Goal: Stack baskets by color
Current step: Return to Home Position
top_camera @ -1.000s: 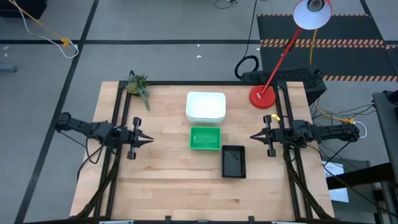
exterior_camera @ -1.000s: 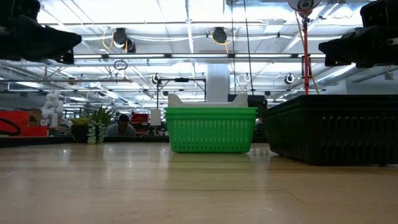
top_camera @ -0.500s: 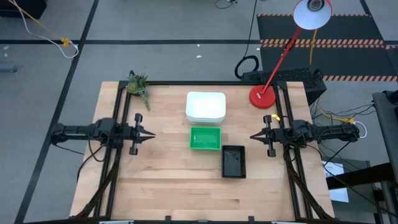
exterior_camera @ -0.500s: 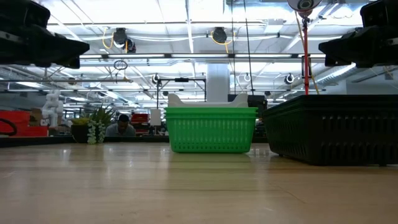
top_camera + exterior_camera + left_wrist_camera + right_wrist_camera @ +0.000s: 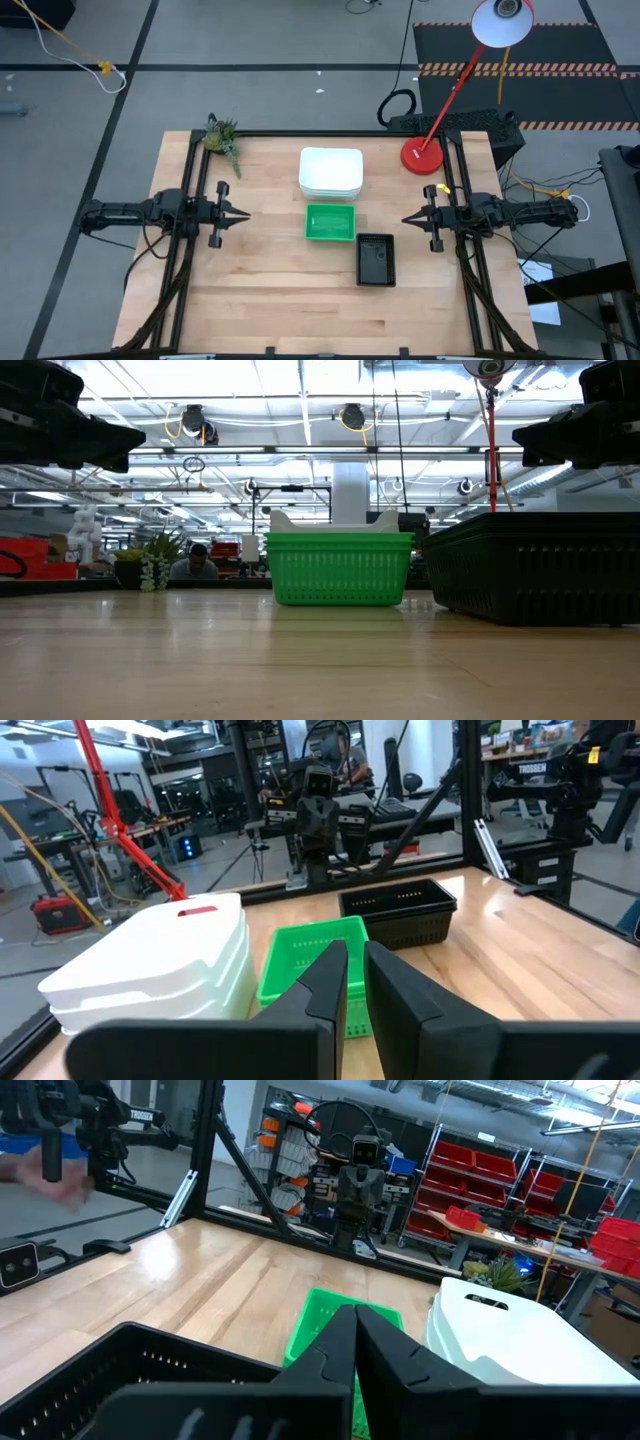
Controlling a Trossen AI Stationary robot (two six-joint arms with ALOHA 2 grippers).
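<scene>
the white baskets point(image 5: 331, 172), green baskets point(image 5: 330, 223) and black baskets point(image 5: 375, 259) sit stacked mid-frame between the left gripper point(image 5: 240, 214) at centre left and the right gripper point(image 5: 410, 220) at centre right, the left slightly open, the right pinched closed, both empty, the right one nearer.

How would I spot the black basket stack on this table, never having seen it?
On the light wooden table, three stacks sit mid-table. The black slatted plastic basket stack is nearest the right arm's side, beside the bright green plastic stack. It alone is dark, and the white plastic stack lies farthest from it.
</scene>
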